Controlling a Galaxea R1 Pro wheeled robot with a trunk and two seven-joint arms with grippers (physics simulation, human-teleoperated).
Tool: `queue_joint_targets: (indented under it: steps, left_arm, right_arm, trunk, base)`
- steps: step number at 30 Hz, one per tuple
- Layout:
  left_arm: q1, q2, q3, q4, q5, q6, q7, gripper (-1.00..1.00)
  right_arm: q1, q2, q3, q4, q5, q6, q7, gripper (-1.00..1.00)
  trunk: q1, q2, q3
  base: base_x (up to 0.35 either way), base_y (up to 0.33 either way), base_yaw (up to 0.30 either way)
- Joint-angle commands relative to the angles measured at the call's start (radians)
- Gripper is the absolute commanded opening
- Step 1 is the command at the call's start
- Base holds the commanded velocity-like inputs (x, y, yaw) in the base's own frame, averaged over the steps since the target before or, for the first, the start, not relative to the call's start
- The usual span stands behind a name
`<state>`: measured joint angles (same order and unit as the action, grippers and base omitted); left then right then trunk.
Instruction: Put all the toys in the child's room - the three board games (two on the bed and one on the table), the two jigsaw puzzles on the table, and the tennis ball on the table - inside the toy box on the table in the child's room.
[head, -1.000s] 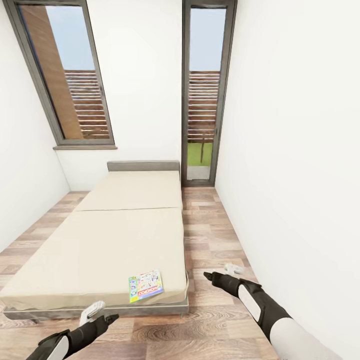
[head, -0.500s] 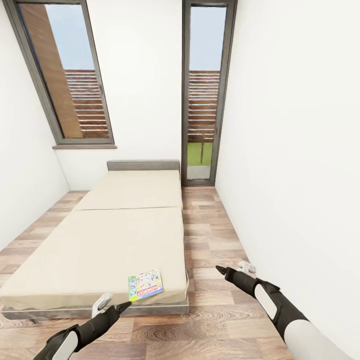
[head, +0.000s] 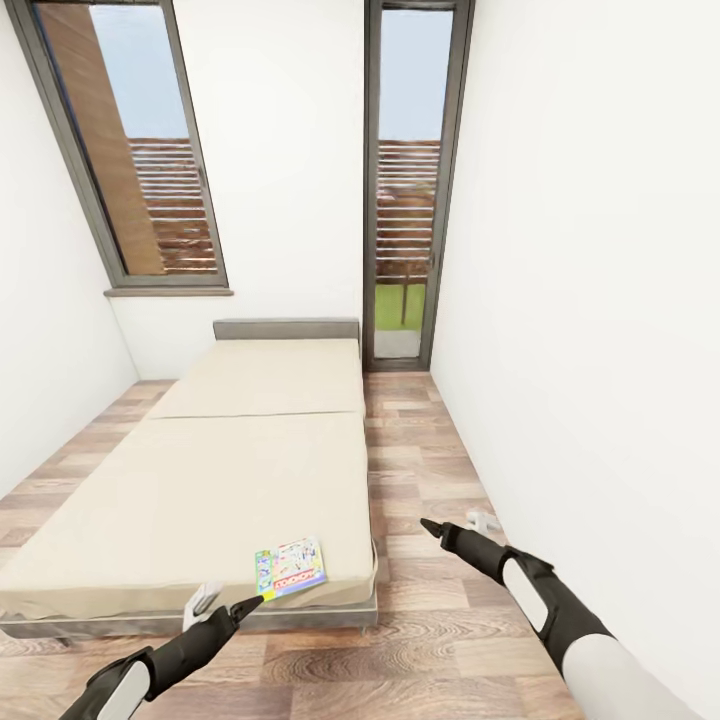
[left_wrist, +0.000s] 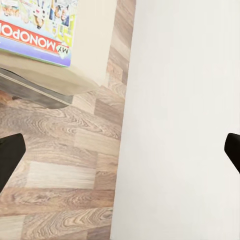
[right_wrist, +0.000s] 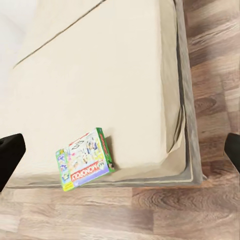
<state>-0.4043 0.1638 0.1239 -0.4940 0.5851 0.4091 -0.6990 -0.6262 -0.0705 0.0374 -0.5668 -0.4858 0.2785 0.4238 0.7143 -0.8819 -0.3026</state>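
A board game (head: 291, 567), a pale printed box with a red Monopoly banner and a green edge, lies flat near the foot corner of the cream bed (head: 210, 480). My left gripper (head: 228, 603) hovers open just short of the bed's foot edge, a little left of the box and not touching it. The box's banner (left_wrist: 37, 27) shows beyond its spread fingertips (left_wrist: 7, 160). My right gripper (head: 455, 522) hangs open over the floor to the right of the bed. The box (right_wrist: 84, 159) and the mattress (right_wrist: 100, 75) lie below and ahead of it.
A white wall (head: 590, 300) runs close along the right, leaving a strip of wooden floor (head: 420, 450) between it and the bed. A glass door (head: 405, 200) and a window (head: 130, 150) are in the far wall behind the grey headboard (head: 286, 331).
My left gripper has moved forward and up, closer to the bed's foot edge and the box. My right gripper has risen and moved forward a little. The box has not moved.
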Motion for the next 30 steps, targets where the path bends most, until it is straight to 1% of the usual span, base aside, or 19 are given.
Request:
queue_joint_targets:
  steps: [1,5,8,10,12,14,19,21,23,30]
  left_arm:
    - [-0.001,0.0,0.002,0.0,0.006,0.008,-0.003,1.0]
    - [-0.001,-0.001,0.002,0.0,0.007,0.008,-0.004,1.0]
    - [-0.001,0.0,0.002,0.0,0.007,0.008,-0.005,1.0]
    - [-0.001,0.0,0.002,0.0,0.007,0.008,-0.005,1.0]
    - [-0.001,0.001,0.002,0.0,0.007,0.008,-0.006,1.0]
    - [-0.001,0.002,0.002,0.0,0.008,0.008,-0.008,1.0]
    - [-0.001,0.011,0.003,0.0,0.009,0.008,-0.014,1.0]
    - [-0.001,0.013,0.003,0.0,0.009,0.008,-0.015,1.0]
    - [-0.001,0.016,0.003,0.001,0.009,0.009,-0.017,1.0]
    - [-0.001,0.03,0.005,0.001,0.01,0.014,-0.032,1.0]
  right_arm:
    - [-0.001,-0.002,0.007,-0.014,-0.009,0.006,-0.005,1.0]
    - [0.0,-0.003,0.012,-0.083,-0.023,0.01,-0.008,1.0]
    - [0.002,-0.003,0.01,-0.097,-0.028,0.011,-0.007,1.0]
    - [0.003,-0.003,0.001,-0.1,-0.03,0.011,-0.006,1.0]
    - [0.004,-0.003,-0.014,-0.099,-0.031,0.011,-0.005,1.0]
    - [0.004,-0.003,-0.04,-0.099,-0.033,0.011,-0.005,1.0]
    - [0.004,-0.004,-0.129,-0.098,-0.034,0.017,-0.004,1.0]
    - [0.005,-0.006,-0.147,-0.099,-0.034,0.019,-0.003,1.0]
    - [0.005,-0.009,-0.162,-0.099,-0.034,0.022,0.002,1.0]
    - [0.004,-0.005,-0.172,-0.098,-0.034,0.025,0.011,1.0]
  trunk:
    - [0.004,-0.008,-0.005]
    - [0.019,-0.036,-0.017]
    - [0.031,-0.057,-0.026]
    - [0.039,-0.071,-0.033]
    - [0.046,-0.085,-0.039]
    - [0.054,-0.099,-0.045]
    - [0.073,-0.134,-0.061]
    - [0.081,-0.148,-0.067]
    - [0.088,-0.162,-0.073]
    - [0.115,-0.211,-0.095]
  base:
    - [0.0,0.0,0.0]
    - [0.0,0.0,0.0]
    - [0.0,0.0,0.0]
    - [0.0,0.0,0.0]
    - [0.0,0.0,0.0]
    - [0.0,0.0,0.0]
    - [0.0,0.0,0.0]
    - [0.0,0.0,0.0]
    - [0.0,0.0,0.0]
    - [0.0,0.0,0.0]
